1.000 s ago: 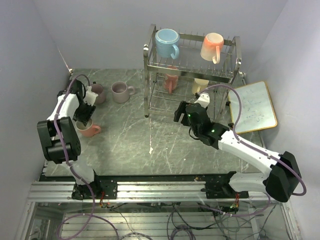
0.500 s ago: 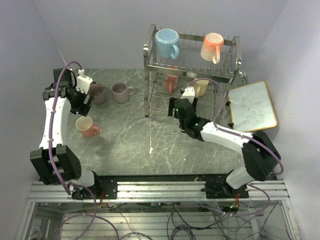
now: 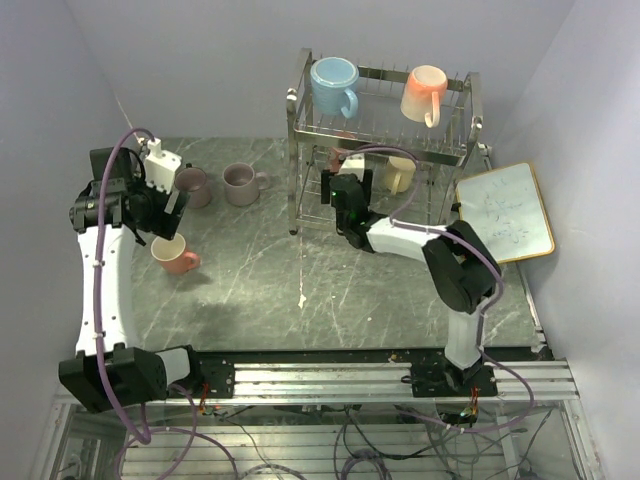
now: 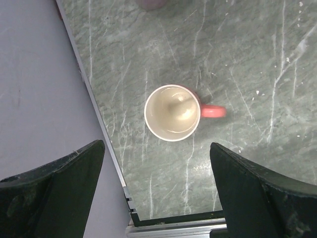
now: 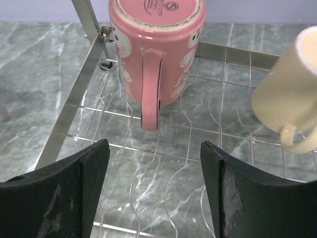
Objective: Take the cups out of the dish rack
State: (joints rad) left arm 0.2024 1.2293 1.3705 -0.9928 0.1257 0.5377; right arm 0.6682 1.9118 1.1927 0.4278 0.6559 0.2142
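The chrome dish rack [image 3: 300, 140] stands at the back. A light blue mug [image 3: 333, 85] and a peach-orange mug [image 3: 423, 93] sit on its top tier. A red-pink patterned mug [image 5: 158, 54] and a pale yellow mug [image 5: 287, 99] lie on the lower tier. Two mauve mugs [image 3: 193, 185] [image 3: 240, 183] and a salmon mug [image 3: 173, 255] stand on the table. My left gripper [image 4: 156, 144] is open and empty, high above the salmon mug [image 4: 173, 112]. My right gripper [image 5: 154, 144] is open and empty, reaching into the lower tier just short of the patterned mug's handle.
A gold-framed whiteboard [image 3: 505, 213] lies to the right of the rack. The salmon mug stands close to the table's left edge [image 4: 94, 106] and the side wall. The rack's wire floor [image 5: 218, 124] and corner post [image 5: 84, 15] surround my right fingers.
My left gripper has risen from the salmon mug, which stays upright on the table. My right gripper has moved forward into the rack's lower tier toward the patterned mug.
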